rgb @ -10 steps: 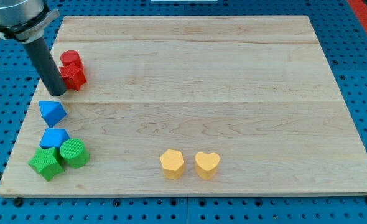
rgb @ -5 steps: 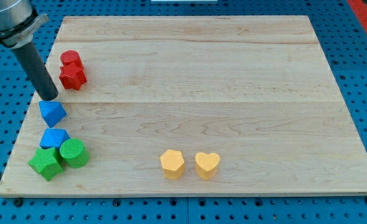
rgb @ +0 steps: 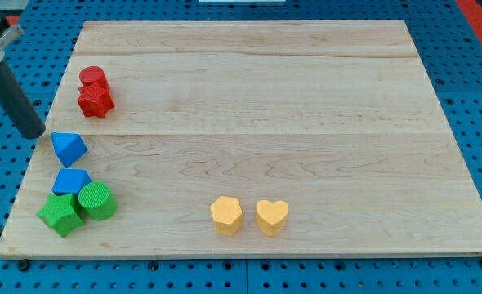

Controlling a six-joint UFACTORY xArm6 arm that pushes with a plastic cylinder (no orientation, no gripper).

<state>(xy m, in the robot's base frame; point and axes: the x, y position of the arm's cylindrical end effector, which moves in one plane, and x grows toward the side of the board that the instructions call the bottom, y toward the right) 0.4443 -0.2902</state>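
Note:
My tip [rgb: 33, 131] is at the board's left edge, just left of and slightly above the blue triangular block [rgb: 69, 148], a small gap between them. Up and to the right sit a red cylinder [rgb: 92, 77] and a red star block [rgb: 95, 100], touching each other. Below the blue triangular block lies a second blue block [rgb: 72, 180], pressed against a green star block [rgb: 60, 214] and a green cylinder [rgb: 98, 201]. A yellow hexagon [rgb: 225, 215] and a yellow heart [rgb: 271, 216] stand side by side near the bottom middle.
The wooden board [rgb: 257, 90] rests on a blue perforated table [rgb: 478, 98]. Its left edge runs right by my tip.
The rod has slid to the view's left and slightly down, away from the red blocks, ending at the board's left edge. No block has moved.

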